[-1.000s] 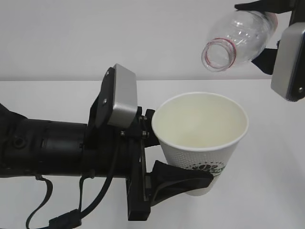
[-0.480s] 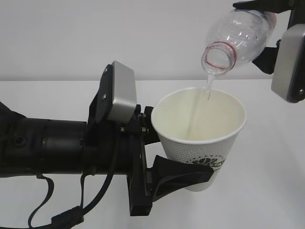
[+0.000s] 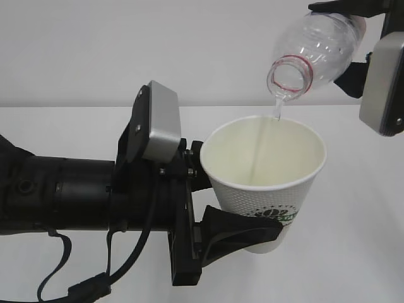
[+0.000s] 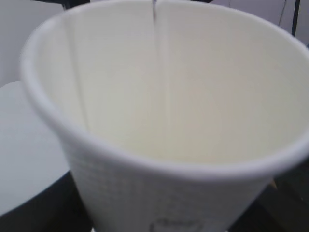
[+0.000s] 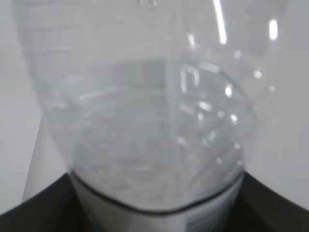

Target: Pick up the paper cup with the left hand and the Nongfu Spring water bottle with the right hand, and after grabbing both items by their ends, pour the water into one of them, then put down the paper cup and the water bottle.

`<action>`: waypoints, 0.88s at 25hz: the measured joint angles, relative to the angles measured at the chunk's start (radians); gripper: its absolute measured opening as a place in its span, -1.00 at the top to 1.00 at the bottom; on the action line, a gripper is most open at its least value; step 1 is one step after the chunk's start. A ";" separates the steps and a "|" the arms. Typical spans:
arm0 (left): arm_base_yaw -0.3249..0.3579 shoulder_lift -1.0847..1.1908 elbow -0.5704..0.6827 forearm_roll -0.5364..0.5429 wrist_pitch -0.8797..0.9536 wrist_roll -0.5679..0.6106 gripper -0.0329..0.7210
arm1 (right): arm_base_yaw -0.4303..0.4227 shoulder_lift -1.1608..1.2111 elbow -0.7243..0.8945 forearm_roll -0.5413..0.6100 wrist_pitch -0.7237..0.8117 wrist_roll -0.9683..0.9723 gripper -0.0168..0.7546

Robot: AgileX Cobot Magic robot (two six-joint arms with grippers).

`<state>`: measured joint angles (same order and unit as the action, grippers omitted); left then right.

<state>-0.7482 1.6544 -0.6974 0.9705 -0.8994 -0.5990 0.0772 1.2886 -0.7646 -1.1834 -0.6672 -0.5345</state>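
The white dimpled paper cup (image 3: 268,202) is held upright off the table, and my left gripper (image 3: 246,202) is shut on its lower wall, one black finger (image 3: 243,235) across the front. Above it, the clear Nongfu Spring water bottle (image 3: 315,44) tilts mouth-down, its red neck ring over the cup's rim. My right gripper (image 3: 356,44) is shut on the bottle's far end. A thin stream of water (image 3: 276,113) falls into the cup. The left wrist view shows the cup's cream inside (image 4: 183,96) and the stream (image 4: 154,12). Water shows in the bottle (image 5: 154,121) in the right wrist view.
A white tabletop (image 3: 366,252) lies below both arms, with a plain white wall (image 3: 95,50) behind. The left arm's black body and grey plate (image 3: 161,126) fill the lower left. Table space shows to the right of the cup.
The bottle has tipped further down and its mouth has come closer to the cup's rim. Water has started to run into the cup. The left arm has barely moved.
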 joint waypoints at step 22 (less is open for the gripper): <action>0.000 0.000 0.000 0.037 0.013 0.000 -0.47 | 0.000 0.000 0.000 0.000 -0.001 0.000 -0.30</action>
<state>-0.7482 1.6544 -0.6974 1.0079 -0.8866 -0.5990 0.0772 1.2886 -0.7646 -1.1834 -0.6684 -0.5345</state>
